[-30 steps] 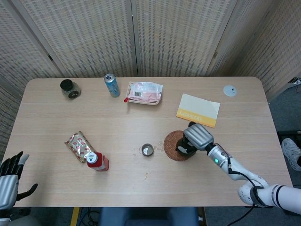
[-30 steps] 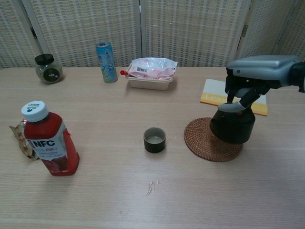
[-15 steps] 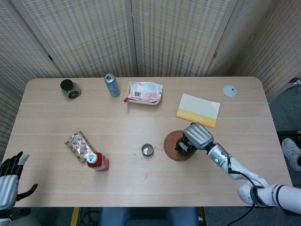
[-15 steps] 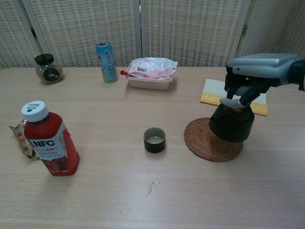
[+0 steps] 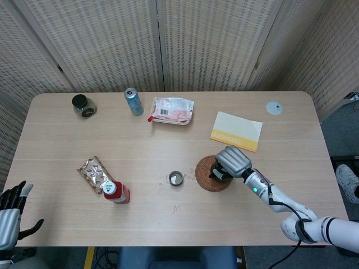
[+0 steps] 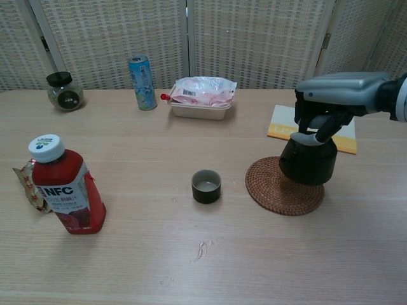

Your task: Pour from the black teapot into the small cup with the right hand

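The black teapot (image 6: 309,166) is held in the air over a round woven coaster (image 6: 273,190). My right hand (image 6: 334,95) reaches in to it from the right, nearly level, and grips its top; from the head view this hand (image 5: 234,161) hides most of the teapot (image 5: 215,170). The small dark cup (image 6: 206,185) stands upright on the table left of the coaster, apart from it, and in the head view the cup (image 5: 176,179) shows a pale inside. My left hand (image 5: 10,216) hangs off the table's near left corner, fingers spread, holding nothing.
A red juice bottle (image 6: 67,190) and a foil snack packet (image 5: 94,174) sit at the near left. Along the far side stand a dark jar (image 5: 83,105), a blue can (image 5: 133,101) and a wrapped tray (image 5: 173,110). A yellow booklet (image 5: 236,130) lies behind the coaster.
My right hand has shifted slightly left with the teapot, and the teapot's base sits a little higher in the chest view. The cup and left hand have not moved.
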Controlling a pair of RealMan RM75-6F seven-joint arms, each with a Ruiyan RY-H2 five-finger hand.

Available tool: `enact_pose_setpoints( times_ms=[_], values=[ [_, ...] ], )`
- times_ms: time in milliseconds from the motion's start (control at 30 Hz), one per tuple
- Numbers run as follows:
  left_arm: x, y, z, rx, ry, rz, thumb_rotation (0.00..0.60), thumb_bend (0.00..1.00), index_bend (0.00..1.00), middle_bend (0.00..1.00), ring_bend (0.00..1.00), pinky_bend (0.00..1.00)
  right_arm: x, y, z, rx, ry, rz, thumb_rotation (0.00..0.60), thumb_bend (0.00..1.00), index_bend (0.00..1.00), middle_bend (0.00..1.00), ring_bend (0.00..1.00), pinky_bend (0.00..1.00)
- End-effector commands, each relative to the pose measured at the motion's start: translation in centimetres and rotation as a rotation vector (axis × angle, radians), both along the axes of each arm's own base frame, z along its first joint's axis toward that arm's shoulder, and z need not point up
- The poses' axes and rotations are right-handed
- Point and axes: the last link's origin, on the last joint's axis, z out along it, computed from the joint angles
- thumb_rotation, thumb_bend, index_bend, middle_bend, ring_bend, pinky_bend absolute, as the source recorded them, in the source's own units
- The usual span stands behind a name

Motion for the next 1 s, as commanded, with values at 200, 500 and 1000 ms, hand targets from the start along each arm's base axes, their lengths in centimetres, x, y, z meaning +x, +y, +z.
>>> enact_pose_setpoints(
  times_ms=[200, 500, 1000],
  values=[
    [-0.1, -0.1, 0.0, 0.0, 0.001, 0.006, 0.6, 0.21, 0.05, 0.0, 0.0, 0.0, 0.5, -0.1, -0.5, 0.009, 0.0, 0.012, 0.491, 0.49, 1.0, 1.0, 0.9, 0.55],
    [0.0, -0.1, -0.2, -0.004, -0.003, 0.0, 0.6, 0.21, 0.05, 0.0, 0.0, 0.0, 2.6, -0.5, -1.4, 0.025, 0.003, 0.073, 0.492, 0.49, 1.0, 1.0, 0.9, 0.55],
    [-0.1, -0.7, 0.2, 0.014, -0.001, 0.007, 0.6, 0.21, 0.05, 0.0, 0.0, 0.0, 7.8, -2.9, -4.8, 0.041, 0.105, 0.212, 0.494, 0.49, 1.0, 1.0, 0.9, 0.55]
  ],
)
